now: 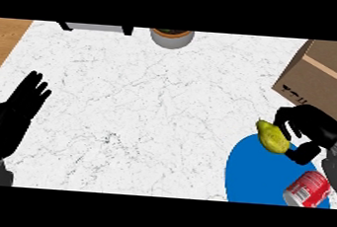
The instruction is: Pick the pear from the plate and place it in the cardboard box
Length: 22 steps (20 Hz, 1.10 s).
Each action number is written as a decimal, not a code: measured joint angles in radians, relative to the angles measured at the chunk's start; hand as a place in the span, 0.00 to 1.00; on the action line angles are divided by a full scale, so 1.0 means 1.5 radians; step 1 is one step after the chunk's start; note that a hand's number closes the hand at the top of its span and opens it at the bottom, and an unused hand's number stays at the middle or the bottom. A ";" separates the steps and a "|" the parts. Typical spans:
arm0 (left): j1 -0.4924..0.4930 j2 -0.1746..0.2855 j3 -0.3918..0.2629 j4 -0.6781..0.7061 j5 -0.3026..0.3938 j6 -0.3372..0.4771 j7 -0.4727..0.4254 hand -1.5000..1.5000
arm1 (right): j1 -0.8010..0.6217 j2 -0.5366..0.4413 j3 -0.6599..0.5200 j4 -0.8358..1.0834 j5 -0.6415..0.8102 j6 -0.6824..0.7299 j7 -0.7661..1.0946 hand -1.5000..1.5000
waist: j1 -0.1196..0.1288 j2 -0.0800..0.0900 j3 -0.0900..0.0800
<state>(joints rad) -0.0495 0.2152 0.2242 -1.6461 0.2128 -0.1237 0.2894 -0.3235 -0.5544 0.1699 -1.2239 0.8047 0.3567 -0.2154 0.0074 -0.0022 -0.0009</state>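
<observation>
The black right hand (315,128) curls fingers and thumb round the yellow-green pear (272,136) at the round blue plate's (255,176) rim. With the grasp apparently underway, the next move would be lifting toward the brown cardboard box (324,72).

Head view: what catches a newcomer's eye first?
The yellow pear at the far rim of the blue plate, lower right, with the right hand curled round it. Next, the red can lying on that plate and the cardboard box at upper right. The left hand rests open at the left edge.
</observation>
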 measured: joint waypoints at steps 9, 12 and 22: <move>0.012 -0.006 0.003 -0.007 -0.006 0.007 0.001 0.50 | 0.035 -0.002 -0.038 -0.230 0.000 -0.016 0.049 1.00 | -0.013 -0.002 0.000; 0.018 -0.005 0.007 -0.017 -0.005 0.009 0.004 0.50 | 0.043 -0.013 -0.091 -0.323 -0.041 0.003 0.074 1.00 | -0.018 -0.004 0.000; 0.014 -0.012 -0.002 -0.016 -0.012 0.009 0.004 0.50 | -0.009 -0.037 -0.287 -0.439 -0.135 0.059 0.223 1.00 | -0.010 -0.001 0.000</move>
<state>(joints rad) -0.0291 0.1979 0.2217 -1.6708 0.1955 -0.1105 0.2954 -0.3374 -0.6099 -0.2600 -1.8829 0.6027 0.4457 0.1189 -0.0079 -0.0037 -0.0008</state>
